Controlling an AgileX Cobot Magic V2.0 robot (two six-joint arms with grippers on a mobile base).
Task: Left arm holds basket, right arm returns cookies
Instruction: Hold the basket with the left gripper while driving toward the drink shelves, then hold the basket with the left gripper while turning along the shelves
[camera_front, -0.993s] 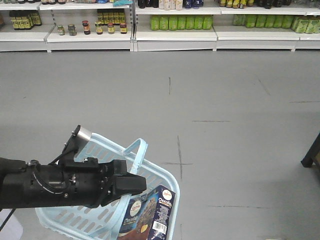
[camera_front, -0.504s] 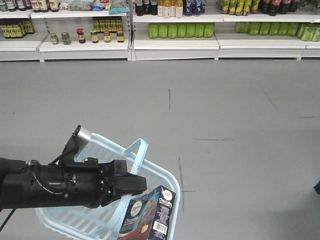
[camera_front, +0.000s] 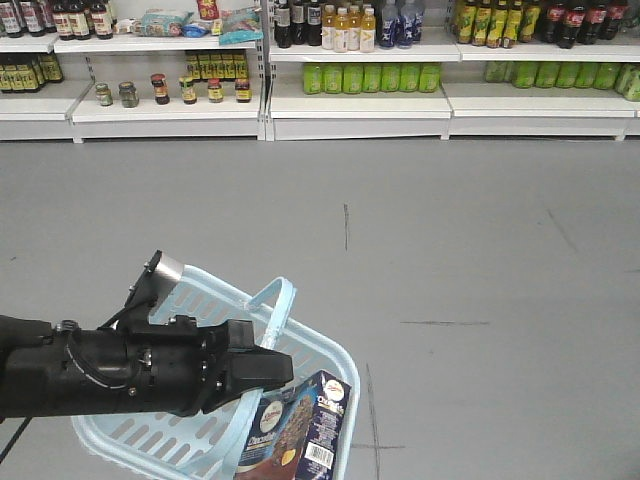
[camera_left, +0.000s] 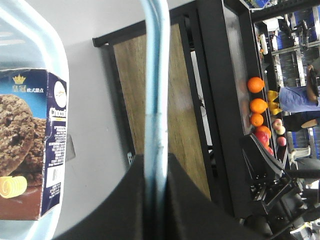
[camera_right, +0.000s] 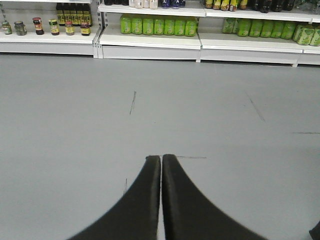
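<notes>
1. Left arm: extended across the lower left of the front view, at the level of the basket.

2. My left fingers: closed on the basket's flat loop handle. In the left wrist view the pale blue strap runs straight down between the two black fingers, which press on it from both sides. The basket hangs above the grey floor.

3. Cookies: inside the basket, at its near right corner in the front view. The navy carton is tilted, with its upper end by the rim and its barcode facing up. In the left wrist view it lies against the basket's curved wall, with the cookie picture visible.

4. My right fingers: brought fully together. Their tips touch and they hold nothing. They are above the bare floor and point toward the shelves, which carry green bottles and small jars.

5. Background, left wrist view: a wooden panel and a rack of oranges.
</notes>
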